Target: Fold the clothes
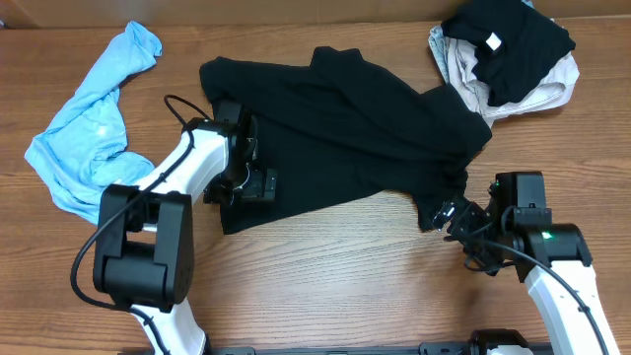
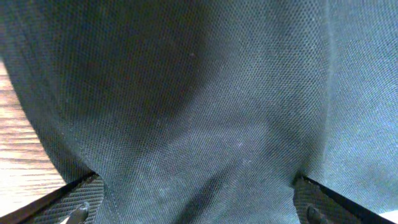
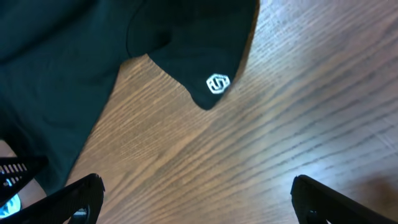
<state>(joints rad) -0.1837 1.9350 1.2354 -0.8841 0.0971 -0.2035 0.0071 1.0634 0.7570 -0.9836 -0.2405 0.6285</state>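
Left pincer (image 2: pixel 199 208): fingers spread wide, black knit bulging up between them, nothing clamped. It sits at the left-hand edge of the black T-shirt (image 1: pixel 345 128). Right pincer (image 3: pixel 199 199): also spread and empty, with bare wood beneath. It is just beside the shirt's front right corner, the one with the small white logo (image 3: pixel 217 83).

The shirt lies skewed across the middle of the desk (image 1: pixel 325 286), not flat, and is bunched toward the right edge.

Step in hand, as I read it: get a hold on both ends for a first fold or a straightening pull.
- Left should close low, right at the hem, on all layers.
- Right should shift onto the logo corner and pinch just inside the edge.
- Then lift both ends together and keep the cloth taut between them so it doesn't sag or roll.

Materials:
- Shirt is a fine, matte, mesh-like knit, limp, with soft creases.
- Logo is a thin white hexagon outline.
- Desk is smooth wood-grain, so the fabric will likely slide.

Other items:
- Light blue garment (image 1: pixel 94 108), crumpled, near the left edge.
- At the far right corner, a black garment with a white label (image 1: pixel 513 39) lies on top of a pale beige garment (image 1: pixel 463 84).
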